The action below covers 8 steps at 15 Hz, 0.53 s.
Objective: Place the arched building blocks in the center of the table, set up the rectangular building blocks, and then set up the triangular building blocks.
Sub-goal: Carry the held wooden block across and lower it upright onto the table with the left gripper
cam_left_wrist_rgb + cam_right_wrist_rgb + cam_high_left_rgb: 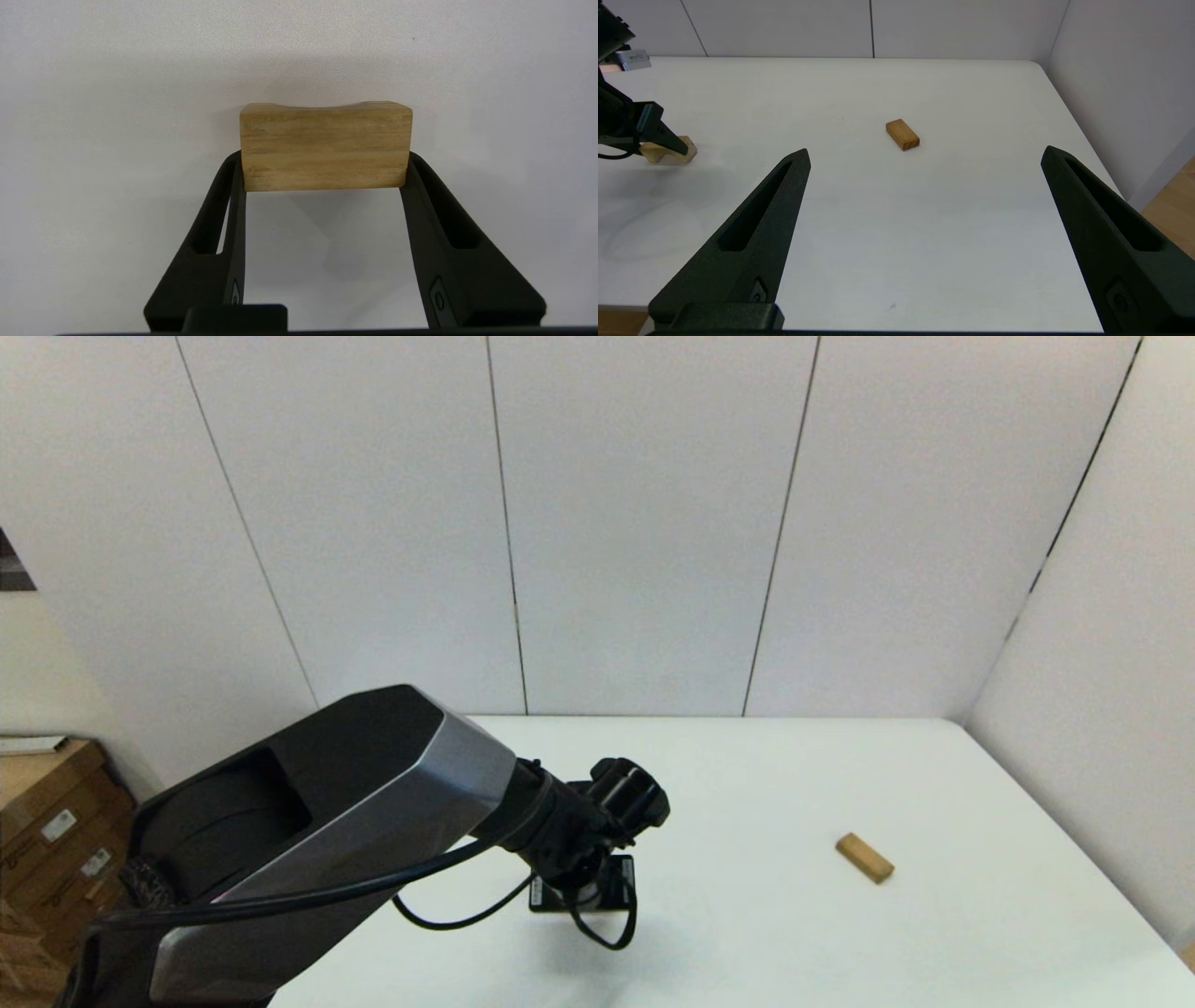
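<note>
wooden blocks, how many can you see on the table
2: the arched block in the left end effector near the table centre, the rectangular block lying to the robot's right. The triangular one isn't visible.

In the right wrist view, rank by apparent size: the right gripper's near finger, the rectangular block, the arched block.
1. Right gripper finger, inflated by nearness.
2. Rectangular block and arched block: unsure, since the left gripper partly hides the arch.
</note>
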Available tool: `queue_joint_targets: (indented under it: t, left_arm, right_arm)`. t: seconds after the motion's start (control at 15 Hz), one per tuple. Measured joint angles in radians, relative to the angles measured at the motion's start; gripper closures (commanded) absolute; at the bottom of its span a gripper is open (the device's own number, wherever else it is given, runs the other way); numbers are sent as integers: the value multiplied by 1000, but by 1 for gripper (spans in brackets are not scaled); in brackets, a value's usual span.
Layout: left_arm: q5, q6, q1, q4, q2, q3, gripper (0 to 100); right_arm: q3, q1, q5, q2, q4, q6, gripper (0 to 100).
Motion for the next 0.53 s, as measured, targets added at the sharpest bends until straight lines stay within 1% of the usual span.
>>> queue_joint_targets:
  t: [0.53]
  left_arm:
    - [19, 15, -5, 1, 0, 5, 100]
  right_arm:
    - [0, 0, 0, 0, 0, 0, 0]
